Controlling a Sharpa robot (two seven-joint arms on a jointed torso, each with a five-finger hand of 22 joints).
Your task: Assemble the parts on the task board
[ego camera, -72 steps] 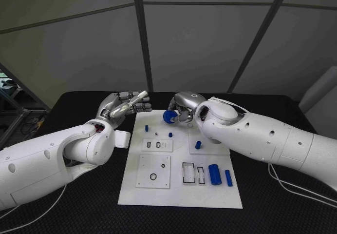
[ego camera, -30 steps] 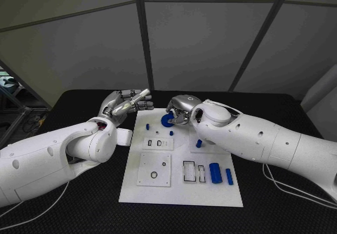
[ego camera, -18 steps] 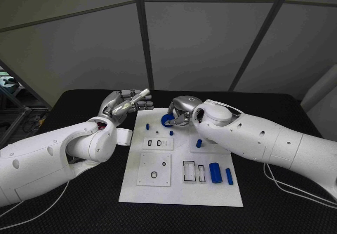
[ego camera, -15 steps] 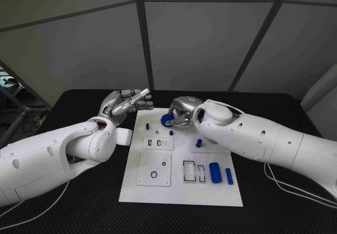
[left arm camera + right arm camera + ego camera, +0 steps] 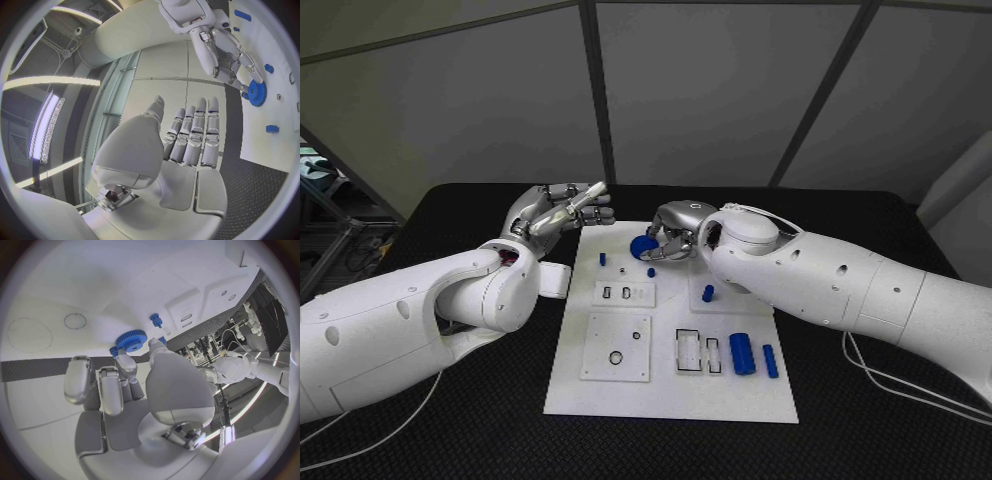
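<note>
The right hand (image 5: 672, 238) pinches a blue toothed gear (image 5: 643, 245) over the white board's (image 5: 672, 395) far end; the left hand (image 5: 560, 213) hovers empty, fingers straight.

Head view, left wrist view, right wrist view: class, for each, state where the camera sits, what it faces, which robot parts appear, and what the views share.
Head view: on the robot's head, looking down at the white rectangular task board; both arms enter.
Left wrist view: behind the left hand, whose fingers are spread, holding nothing; the right hand appears beyond.
Right wrist view: behind the right hand, facing the board.
Shared: all three show the round blue toothed gear that the right hand holds.
</note>
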